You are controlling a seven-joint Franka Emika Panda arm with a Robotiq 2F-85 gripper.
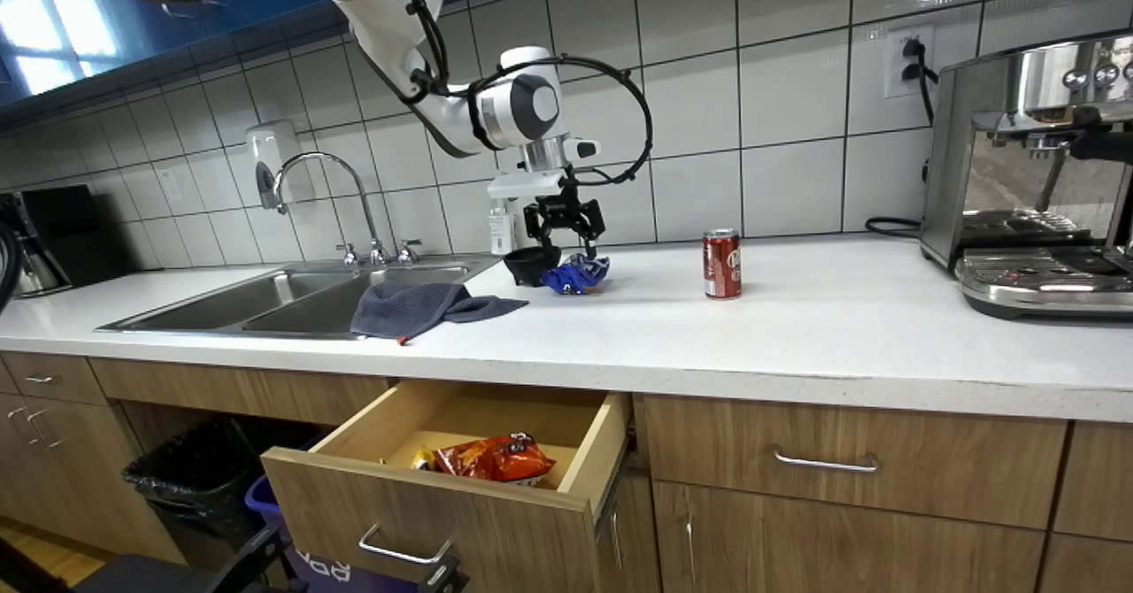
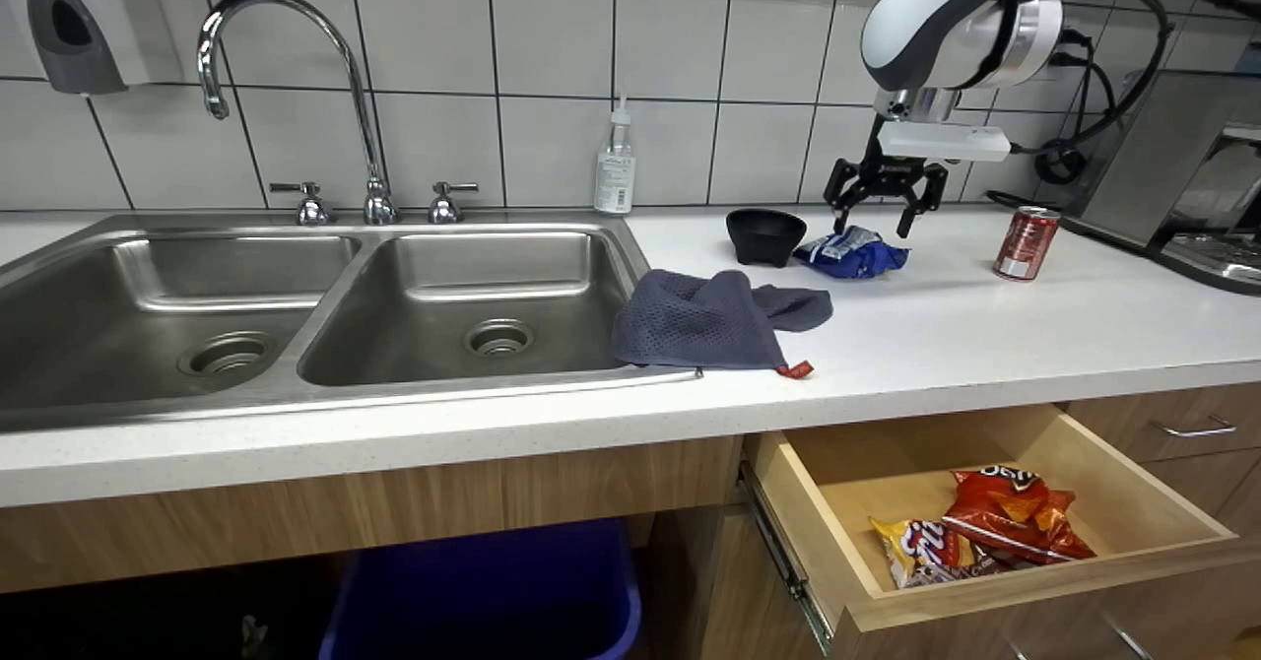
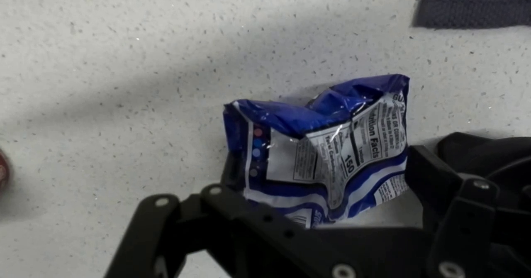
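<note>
A crumpled blue snack bag point(image 1: 576, 275) with a silvery label lies on the white counter. My gripper point(image 1: 567, 249) points down over it, its jaws spread wide. In the wrist view the bag point(image 3: 327, 153) spans the gap between the black fingers point(image 3: 431, 170), and its lower edge is partly covered by the gripper. Whether the fingertips touch the bag, I cannot tell. Close beside the bag stands a small black bowl point(image 2: 765, 235); in the wrist view its dark edge point(image 3: 485, 145) shows behind the finger on the right.
A red soda can point(image 1: 722, 264) stands on the counter, with an espresso machine point(image 1: 1044, 177) beyond. A dark grey cloth point(image 2: 704, 325) drapes over the rim of the sink point(image 2: 325, 345). Below, an open drawer point(image 2: 887, 443) juts out, holding a red chip bag point(image 2: 1015, 512) and a yellow bag point(image 2: 921, 552).
</note>
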